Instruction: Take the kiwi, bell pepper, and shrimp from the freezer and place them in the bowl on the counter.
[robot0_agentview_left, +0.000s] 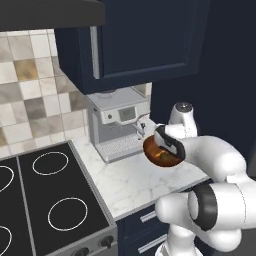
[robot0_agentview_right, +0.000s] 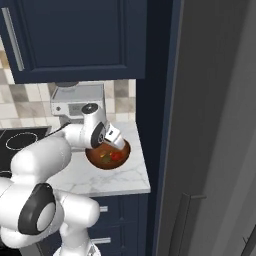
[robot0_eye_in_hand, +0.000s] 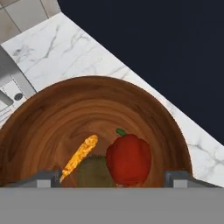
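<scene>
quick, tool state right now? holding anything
tool: open, holding nothing, poised over the bowl with the bell pepper, kiwi and shrimp inside.

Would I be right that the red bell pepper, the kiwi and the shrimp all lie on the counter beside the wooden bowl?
Not quite: the bell pepper, kiwi and shrimp lie inside the bowl, not beside it, as the hand view shows. The bowl stands on the counter.

Kiwi (robot0_eye_in_hand: 94, 171), bell pepper (robot0_eye_in_hand: 129, 159), shrimp (robot0_eye_in_hand: 80, 155) in bowl (robot0_eye_in_hand: 52, 118), on counter (robot0_eye_in_hand: 65, 48)
</scene>
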